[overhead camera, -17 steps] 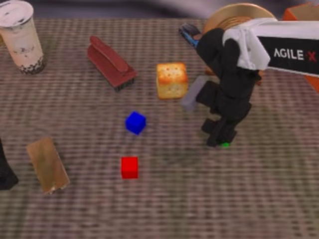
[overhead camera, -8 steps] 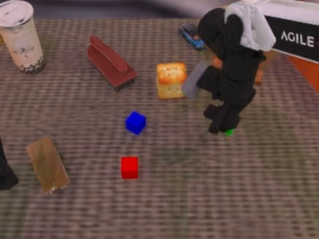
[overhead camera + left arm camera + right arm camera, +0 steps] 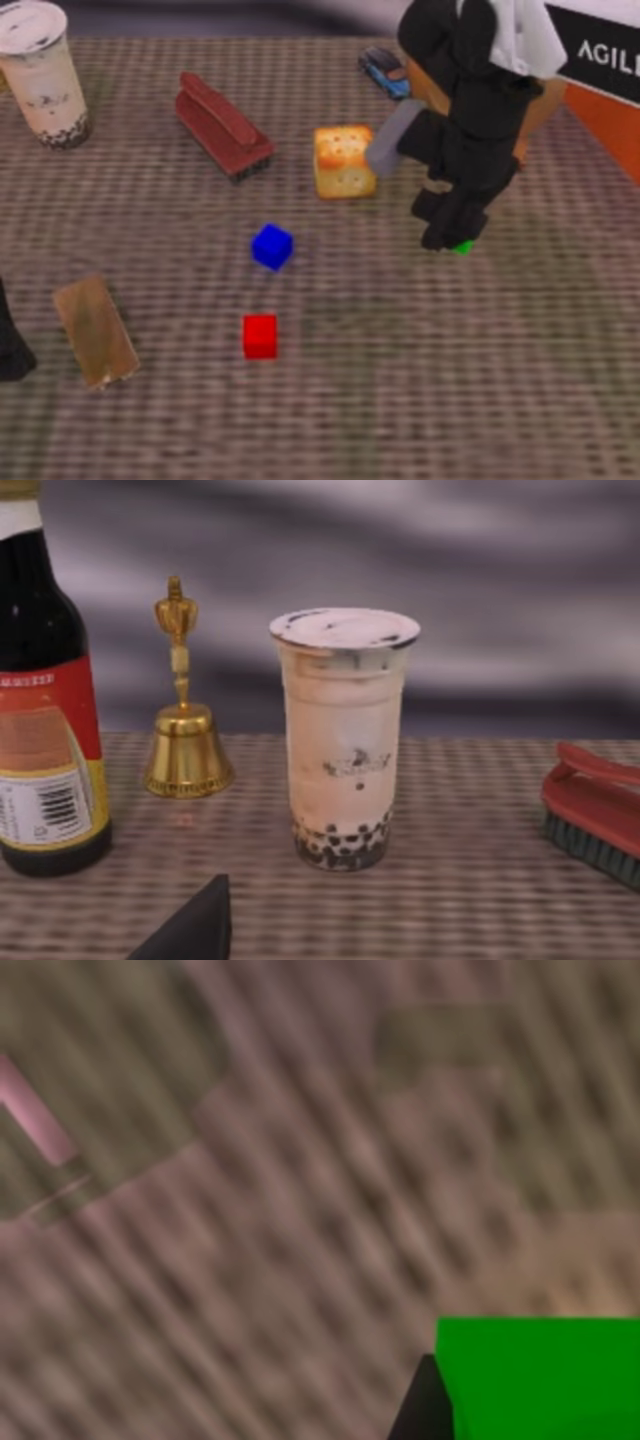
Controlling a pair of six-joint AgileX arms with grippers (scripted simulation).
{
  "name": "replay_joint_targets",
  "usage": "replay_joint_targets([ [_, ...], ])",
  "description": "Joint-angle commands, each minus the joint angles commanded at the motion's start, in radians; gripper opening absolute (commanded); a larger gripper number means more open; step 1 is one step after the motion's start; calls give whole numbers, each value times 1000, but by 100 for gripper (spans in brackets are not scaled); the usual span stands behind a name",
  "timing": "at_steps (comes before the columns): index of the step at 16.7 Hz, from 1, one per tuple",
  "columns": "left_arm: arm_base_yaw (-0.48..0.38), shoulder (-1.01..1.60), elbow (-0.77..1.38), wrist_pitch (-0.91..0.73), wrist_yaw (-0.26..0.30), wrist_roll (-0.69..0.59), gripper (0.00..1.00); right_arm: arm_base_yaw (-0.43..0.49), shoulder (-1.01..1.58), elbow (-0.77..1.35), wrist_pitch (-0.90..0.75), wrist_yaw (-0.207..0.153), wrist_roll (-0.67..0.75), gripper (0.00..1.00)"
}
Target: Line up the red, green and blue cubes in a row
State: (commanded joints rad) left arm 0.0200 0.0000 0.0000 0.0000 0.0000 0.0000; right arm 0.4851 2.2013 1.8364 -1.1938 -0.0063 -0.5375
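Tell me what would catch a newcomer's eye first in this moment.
The black right gripper at the top view's right, shut on the green cube, which fills a corner of the right wrist view. Next, the blue cube and red cube near the table's middle, apart. The left arm sits parked at the left edge.

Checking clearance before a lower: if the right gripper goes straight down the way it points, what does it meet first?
Likely just bare table mat. The right gripper points down holding the green cube, and its wrist view shows only weave beneath. Height above it is unclear.
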Motion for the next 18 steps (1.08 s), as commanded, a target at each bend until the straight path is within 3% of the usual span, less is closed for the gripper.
replay_joint_targets([
  [10,0,0,0,0,0,0,100,269,-40,12,-58,-8,-232,0],
  [18,0,0,0,0,0,0,100,290,-35,-20,-19,-8,-249,0],
])
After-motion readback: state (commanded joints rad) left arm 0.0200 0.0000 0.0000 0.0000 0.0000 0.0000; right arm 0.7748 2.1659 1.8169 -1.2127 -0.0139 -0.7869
